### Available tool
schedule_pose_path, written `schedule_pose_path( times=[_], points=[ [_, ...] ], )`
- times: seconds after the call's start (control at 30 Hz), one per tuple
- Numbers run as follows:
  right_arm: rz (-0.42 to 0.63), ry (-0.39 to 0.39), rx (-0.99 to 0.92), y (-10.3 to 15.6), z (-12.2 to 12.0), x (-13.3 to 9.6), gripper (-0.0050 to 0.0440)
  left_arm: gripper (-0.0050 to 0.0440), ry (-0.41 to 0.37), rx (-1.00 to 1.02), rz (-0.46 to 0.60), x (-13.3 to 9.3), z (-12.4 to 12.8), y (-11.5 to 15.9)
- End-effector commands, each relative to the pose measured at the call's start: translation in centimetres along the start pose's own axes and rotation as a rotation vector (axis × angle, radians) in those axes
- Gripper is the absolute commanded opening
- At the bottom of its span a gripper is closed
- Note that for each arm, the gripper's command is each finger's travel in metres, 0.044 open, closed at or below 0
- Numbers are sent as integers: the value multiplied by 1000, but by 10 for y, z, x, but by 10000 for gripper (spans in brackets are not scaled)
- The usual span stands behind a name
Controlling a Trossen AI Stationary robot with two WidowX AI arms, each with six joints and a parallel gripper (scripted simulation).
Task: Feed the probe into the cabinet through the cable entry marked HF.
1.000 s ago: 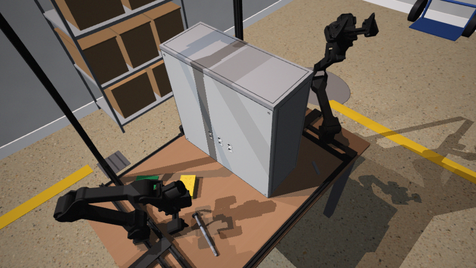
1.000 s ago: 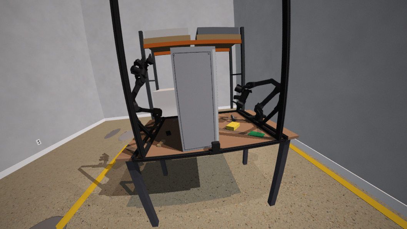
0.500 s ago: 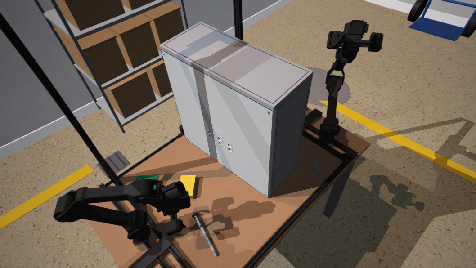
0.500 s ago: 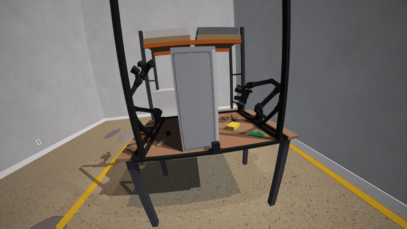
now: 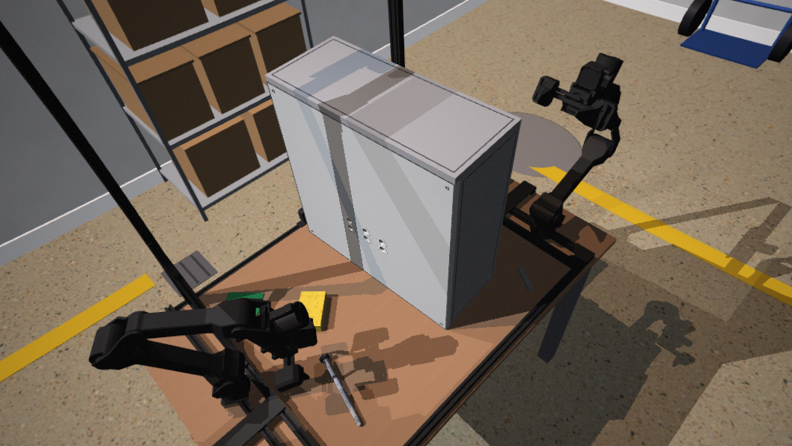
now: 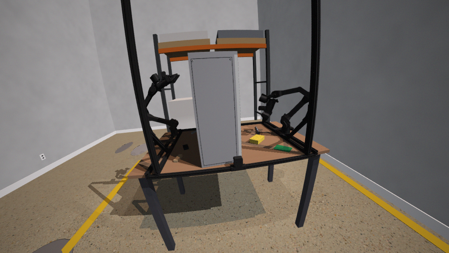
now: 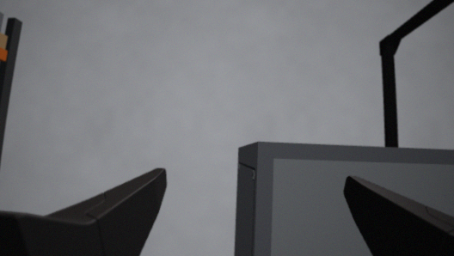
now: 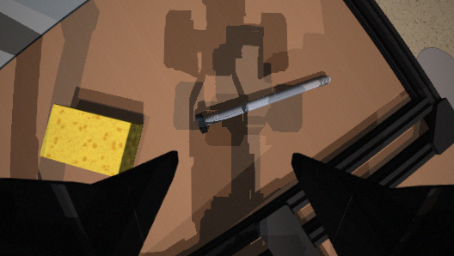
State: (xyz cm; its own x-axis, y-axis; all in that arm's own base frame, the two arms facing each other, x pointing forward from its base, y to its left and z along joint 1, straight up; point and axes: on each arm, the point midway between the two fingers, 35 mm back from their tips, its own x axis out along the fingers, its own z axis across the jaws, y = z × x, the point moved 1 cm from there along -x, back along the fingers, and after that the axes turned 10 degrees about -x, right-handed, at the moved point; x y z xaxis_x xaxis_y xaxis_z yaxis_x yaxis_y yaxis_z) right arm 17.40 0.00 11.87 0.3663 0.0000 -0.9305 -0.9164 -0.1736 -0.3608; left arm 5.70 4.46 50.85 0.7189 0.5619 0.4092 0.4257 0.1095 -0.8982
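The grey metal probe lies flat on the wooden table, in front of the grey cabinet. Small cable entries sit low on the cabinet's front; I cannot read their labels. My right gripper is open and empty. It points down, well above the table, beside the probe's capped end. My left gripper is open and empty. It is raised high behind the cabinet, level with its top edge.
A yellow sponge and a green block lie near the right arm. A small dark piece lies beside the cabinet's end. Black frame rails edge the table. Shelves with boxes stand behind.
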Motion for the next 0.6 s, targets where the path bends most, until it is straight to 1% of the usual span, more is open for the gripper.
schedule_pose_path(
  times=[0.0,0.13,0.2,0.43,0.5,0.57],
  points=[
    [4,-1,0,1,0,0,440,440,124,-56,148,-4,-8,26],
    [4,-1,0,1,0,0,440,440,271,-95,312,-14,-18,55],
    [4,-1,0,1,0,0,440,440,271,-95,312,-14,-18,55],
    [4,-1,0,1,0,0,440,440,537,-108,585,-45,-34,98],
    [4,-1,0,1,0,0,440,440,564,-105,610,-49,-35,102],
    [4,-1,0,1,0,0,440,440,564,-105,610,-49,-35,102]
  ],
)
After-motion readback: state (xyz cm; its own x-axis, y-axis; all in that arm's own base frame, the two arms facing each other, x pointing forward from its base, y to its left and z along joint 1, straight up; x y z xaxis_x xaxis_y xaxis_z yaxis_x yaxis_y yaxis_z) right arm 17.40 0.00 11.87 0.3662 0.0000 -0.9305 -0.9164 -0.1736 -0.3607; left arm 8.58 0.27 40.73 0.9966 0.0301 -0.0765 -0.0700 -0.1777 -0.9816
